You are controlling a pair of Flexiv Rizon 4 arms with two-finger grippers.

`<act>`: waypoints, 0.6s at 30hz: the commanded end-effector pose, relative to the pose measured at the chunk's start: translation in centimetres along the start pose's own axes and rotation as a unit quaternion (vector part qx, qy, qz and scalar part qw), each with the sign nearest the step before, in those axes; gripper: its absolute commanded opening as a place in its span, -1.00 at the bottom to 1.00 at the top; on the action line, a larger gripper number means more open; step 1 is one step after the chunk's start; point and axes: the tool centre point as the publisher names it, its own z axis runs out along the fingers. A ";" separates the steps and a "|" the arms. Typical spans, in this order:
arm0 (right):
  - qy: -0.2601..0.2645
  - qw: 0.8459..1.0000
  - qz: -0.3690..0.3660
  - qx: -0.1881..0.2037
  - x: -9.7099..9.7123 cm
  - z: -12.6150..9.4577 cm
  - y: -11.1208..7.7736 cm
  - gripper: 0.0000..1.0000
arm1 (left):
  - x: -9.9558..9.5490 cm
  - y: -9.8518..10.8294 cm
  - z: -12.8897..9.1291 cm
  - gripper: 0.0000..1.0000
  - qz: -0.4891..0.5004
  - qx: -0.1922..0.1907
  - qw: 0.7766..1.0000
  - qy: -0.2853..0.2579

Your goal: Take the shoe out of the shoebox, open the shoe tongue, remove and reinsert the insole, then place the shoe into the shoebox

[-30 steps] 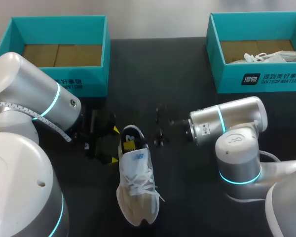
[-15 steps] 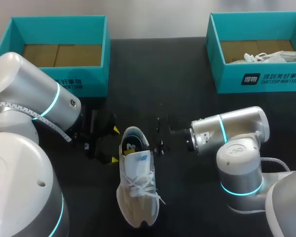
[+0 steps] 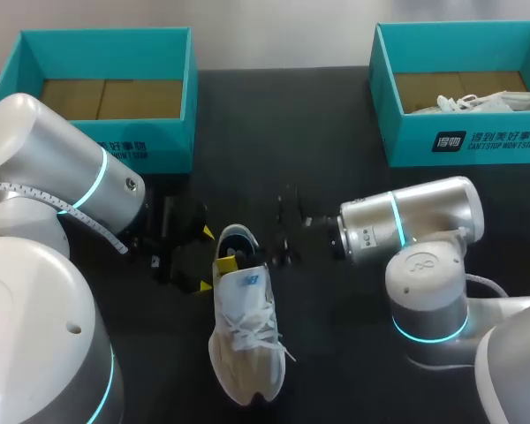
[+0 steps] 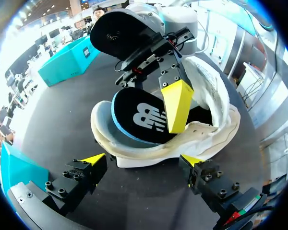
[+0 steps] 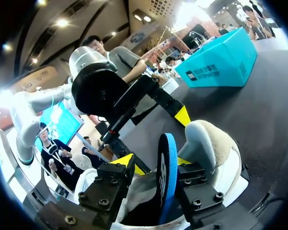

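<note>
Head view showing the white shoe (image 3: 245, 327) lying near the front edge of the surface (image 3: 327, 115), heel pointing toward the far edge, outside both boxes. The right hand (image 5: 154, 162) is gripping the dark, blue-edged insole (image 4: 144, 120) between its two fingers. The insole's rear part is standing in the heel opening and its forward part is running under the tongue (image 3: 246, 283), so the step in hand is judged to be the insole work. The left hand (image 4: 143, 159) is resting open just beside the heel, both yellow tips to the same side of it, neither visibly pressing the shoe.

For a clean result, the right hand should be guiding the insole flat along the sole rather than twisting it. Meanwhile the left hand should be bracing the heel so that the shoe is not sliding. The tongue and laces (image 3: 250, 334) are lying over the forefoot and are probably narrowing the passage, so a buckled insole is the main risk.

A teal shoebox (image 3: 159, 146) with a bare brown floor is standing in the far left corner. A second shoebox (image 3: 477, 141), holding a white shoe with laces, is in the far right corner. Both are well apart from the shoe, and neither is obstructing.
</note>
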 end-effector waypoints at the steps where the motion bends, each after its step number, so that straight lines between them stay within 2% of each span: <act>1: -0.003 1.000 0.000 0.009 -0.3 0.0 0.6 -0.21 | 0.1 0.0 -0.1 1.00 0.000 0.000 1.000 0.000; 3: -0.006 1.000 0.005 0.008 -0.8 0.0 0.6 -0.36 | 0.1 0.0 -0.1 1.00 0.000 0.000 1.000 0.000; 4: -0.008 1.000 0.013 0.008 -1.1 -0.1 0.6 -0.61 | 0.1 0.0 -0.1 1.00 0.000 0.000 1.000 0.000; 5: -0.009 1.000 0.020 0.007 -1.3 -0.1 0.6 -1.00 | 0.1 0.0 -0.1 1.00 0.000 0.000 1.000 0.000; 11: -0.014 0.998 0.064 0.011 -1.9 0.2 -0.5 -1.00 | 0.1 0.0 -0.1 1.00 0.000 0.000 1.000 0.000; 18: -0.008 0.995 0.101 0.020 -1.0 0.9 -2.9 -1.00 | 0.1 0.0 -0.1 1.00 0.000 0.000 1.000 0.000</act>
